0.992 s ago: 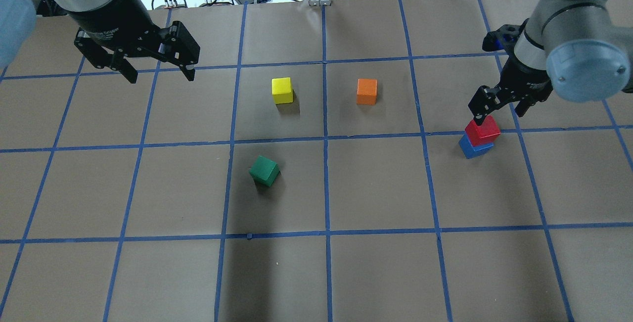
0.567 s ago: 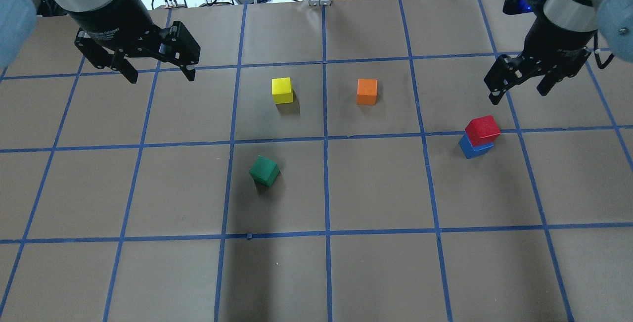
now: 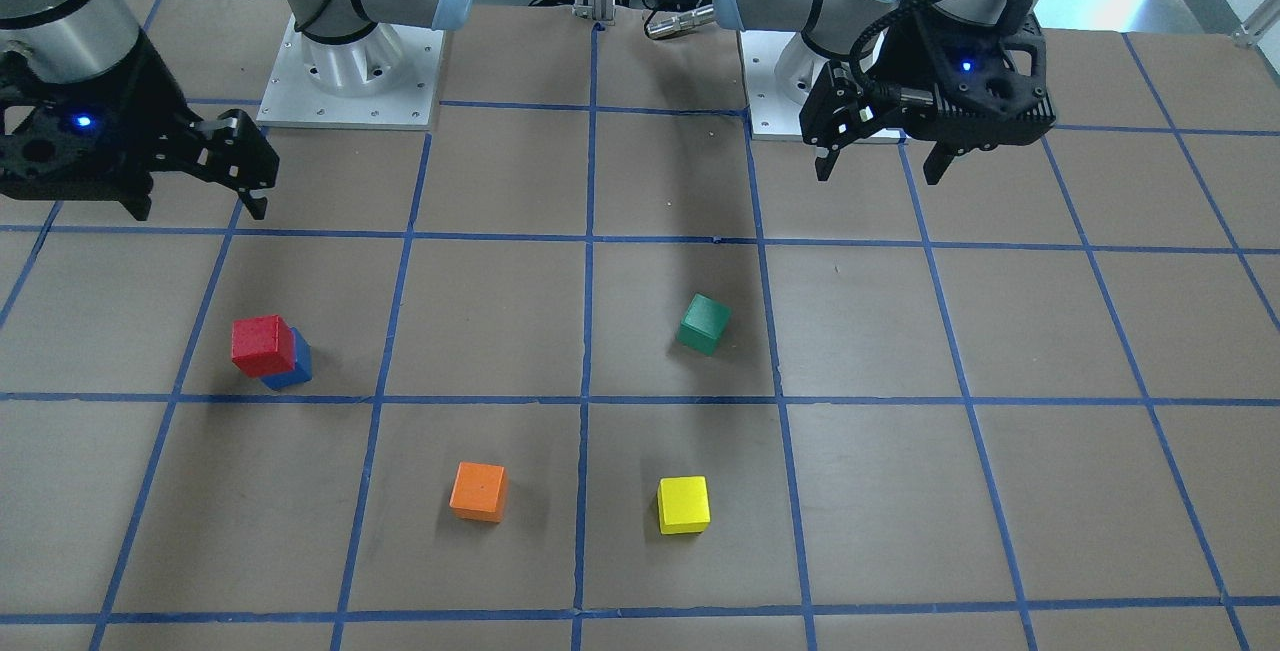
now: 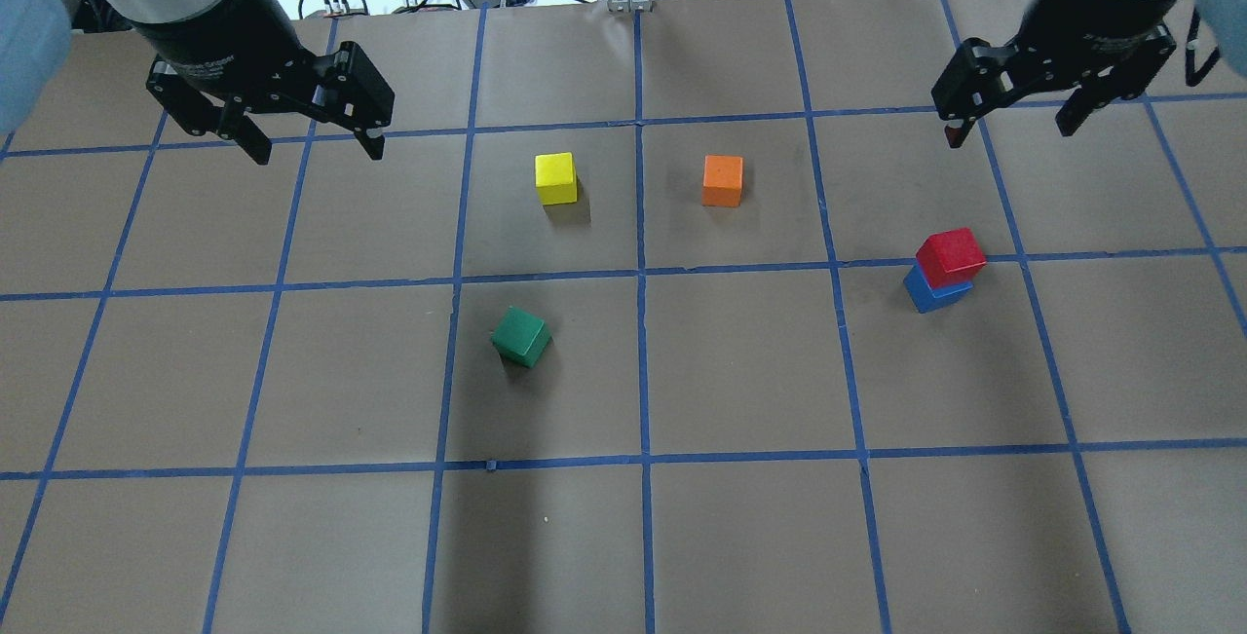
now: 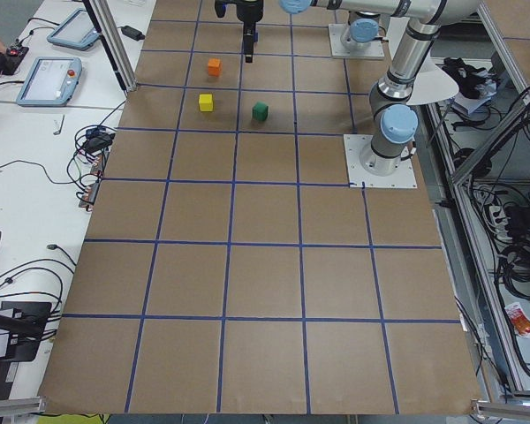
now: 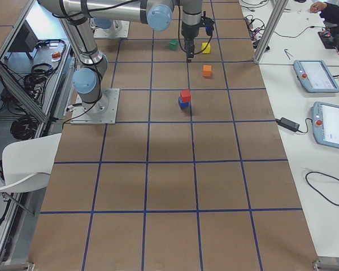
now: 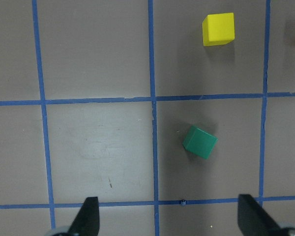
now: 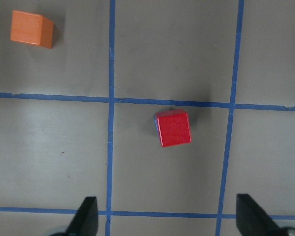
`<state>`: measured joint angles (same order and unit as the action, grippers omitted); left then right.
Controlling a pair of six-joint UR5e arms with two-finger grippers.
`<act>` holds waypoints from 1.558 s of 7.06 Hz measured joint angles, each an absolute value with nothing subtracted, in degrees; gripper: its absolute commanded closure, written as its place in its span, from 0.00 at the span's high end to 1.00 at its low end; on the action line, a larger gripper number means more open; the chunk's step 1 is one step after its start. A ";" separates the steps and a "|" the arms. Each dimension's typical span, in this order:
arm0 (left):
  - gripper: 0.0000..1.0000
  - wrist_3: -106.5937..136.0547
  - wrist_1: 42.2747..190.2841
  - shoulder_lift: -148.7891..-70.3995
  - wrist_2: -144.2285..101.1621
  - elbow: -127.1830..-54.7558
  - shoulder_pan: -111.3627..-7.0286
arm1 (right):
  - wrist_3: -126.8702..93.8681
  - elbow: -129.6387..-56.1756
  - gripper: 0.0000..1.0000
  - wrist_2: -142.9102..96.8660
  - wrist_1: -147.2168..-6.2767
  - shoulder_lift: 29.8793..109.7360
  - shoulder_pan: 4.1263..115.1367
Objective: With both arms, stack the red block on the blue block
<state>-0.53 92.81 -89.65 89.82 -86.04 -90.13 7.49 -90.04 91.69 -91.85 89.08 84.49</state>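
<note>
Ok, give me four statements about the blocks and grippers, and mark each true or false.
1. The red block sits on the blue block. True.
2. The right gripper is shut on the red block. False: it is open, raised clear of the stack.
3. The left gripper is open and empty. True.
4. The green block touches the yellow block. False: they stand apart.
</note>
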 measured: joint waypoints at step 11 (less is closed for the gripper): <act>1.00 -0.62 92.81 -89.65 89.82 -86.06 -90.13 | -4.75 -93.05 1.00 90.97 -91.45 90.26 90.96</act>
